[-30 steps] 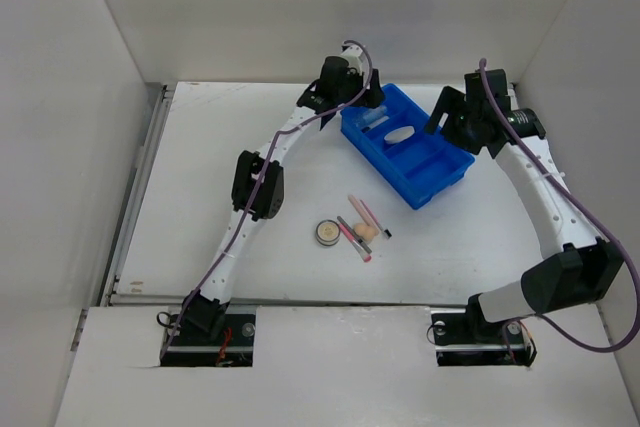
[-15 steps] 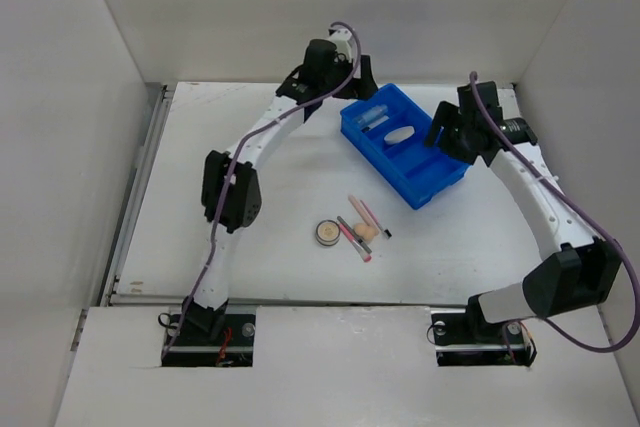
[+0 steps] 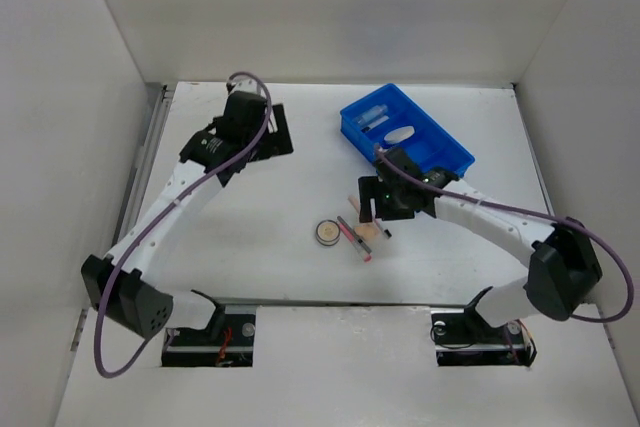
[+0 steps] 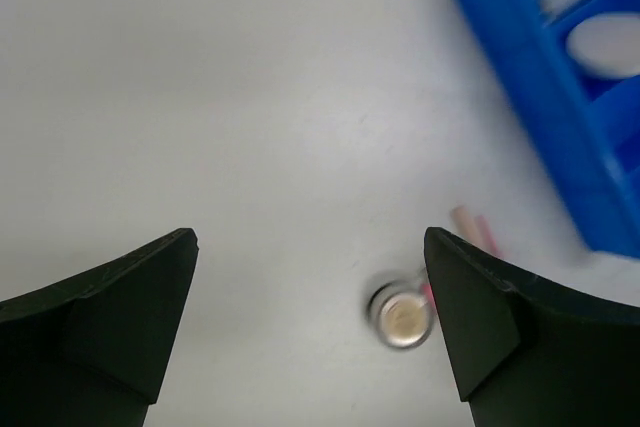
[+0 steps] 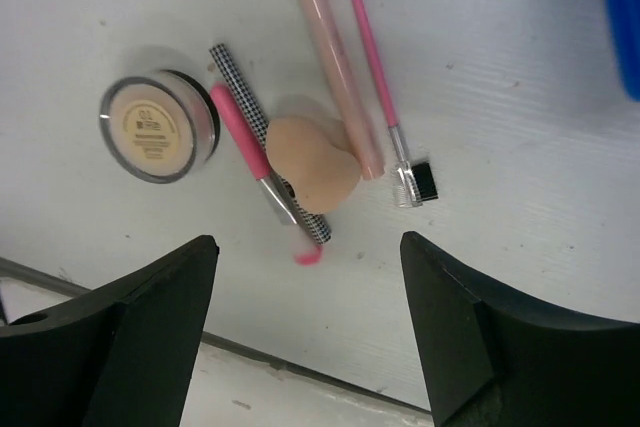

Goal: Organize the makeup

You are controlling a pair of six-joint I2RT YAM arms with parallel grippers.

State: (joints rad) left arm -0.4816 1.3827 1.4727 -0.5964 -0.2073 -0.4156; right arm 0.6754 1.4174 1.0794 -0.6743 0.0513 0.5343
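Observation:
The loose makeup lies at the table's front middle. It is a round beige compact (image 3: 327, 232) (image 5: 158, 127), a beige sponge (image 5: 312, 164), a pink brush (image 5: 250, 142), a dark checked pencil (image 5: 232, 69), a beige pencil (image 5: 328, 47) and a thin pink comb brush (image 5: 375, 77). Two clear tubes (image 3: 375, 115) and a cream round pad (image 3: 399, 134) lie in the blue tray (image 3: 448, 160). My right gripper (image 3: 368, 207) (image 5: 310, 337) is open and empty, hovering just above the sponge and pencils. My left gripper (image 3: 279, 133) (image 4: 310, 337) is open and empty, high over bare table left of the tray.
The left wrist view is blurred; it shows the compact (image 4: 402, 317), a pencil end (image 4: 470, 225) and the tray's corner (image 4: 540, 77). White walls close in the table on the left, back and right. The table's front edge (image 5: 150, 317) runs just below the makeup.
My left arm has swung away from the tray to the far left. My right arm has moved from the tray's right side down over the loose makeup. The makeup has not moved.

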